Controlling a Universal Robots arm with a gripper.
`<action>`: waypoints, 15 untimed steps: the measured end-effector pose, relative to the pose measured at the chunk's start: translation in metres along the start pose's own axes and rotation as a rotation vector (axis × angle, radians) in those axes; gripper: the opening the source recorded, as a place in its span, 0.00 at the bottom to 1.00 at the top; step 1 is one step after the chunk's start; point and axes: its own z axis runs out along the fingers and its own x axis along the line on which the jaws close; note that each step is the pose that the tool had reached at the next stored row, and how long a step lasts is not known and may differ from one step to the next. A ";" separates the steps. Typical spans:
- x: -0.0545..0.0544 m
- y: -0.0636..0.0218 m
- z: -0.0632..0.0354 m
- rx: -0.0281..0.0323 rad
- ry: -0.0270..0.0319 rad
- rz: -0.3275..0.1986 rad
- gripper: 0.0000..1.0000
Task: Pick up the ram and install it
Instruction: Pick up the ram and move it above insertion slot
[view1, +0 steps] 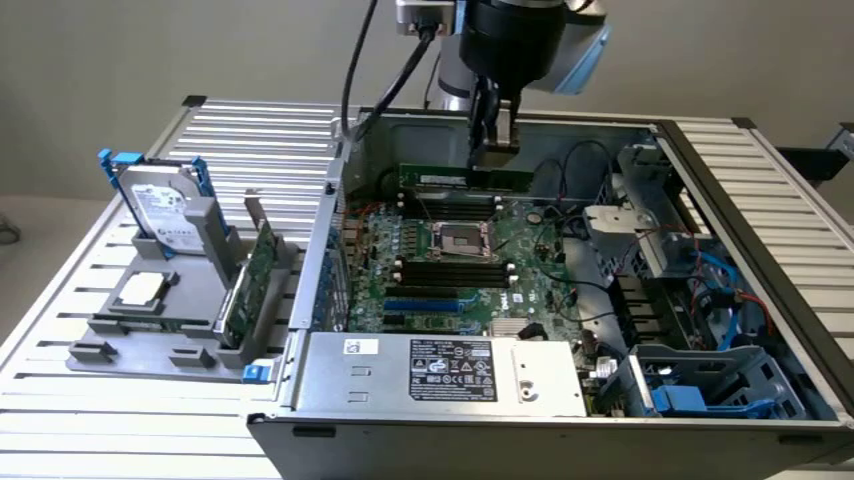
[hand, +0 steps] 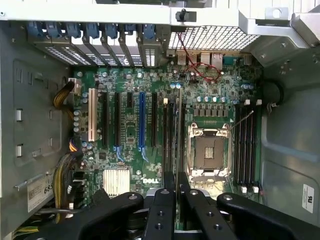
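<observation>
- Over the motherboard (view1: 541, 265), inside the open case (view1: 441, 375), the claw (view1: 491, 158) is clamped on the ram (view1: 441, 180).
- It is held edge-down, likely to line up with the empty slots (hand: 165, 140) beside the socket (hand: 207, 152).

Count of parts, by kind

One computer case (view1: 534, 450), one motherboard (view1: 541, 265), one processor socket (view1: 465, 238), one power supply (view1: 441, 372) and one heatsink (hand: 116, 181) are counted. One grey holder (view1: 134, 345), one hard drive (view1: 167, 215), one expansion card (view1: 254, 275) and one processor chip (view1: 140, 290) are counted beside the case. One ram (view1: 441, 180) and one gripper (view1: 495, 157) are seen.
</observation>
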 end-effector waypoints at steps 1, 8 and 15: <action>-0.001 -0.0021 0.0017 0.0000 0.0001 -0.001 0.14; -0.016 -0.0089 0.0146 -0.0001 0.0003 -0.004 0.14; -0.023 -0.0097 0.0275 -0.0002 0.0014 -0.004 0.14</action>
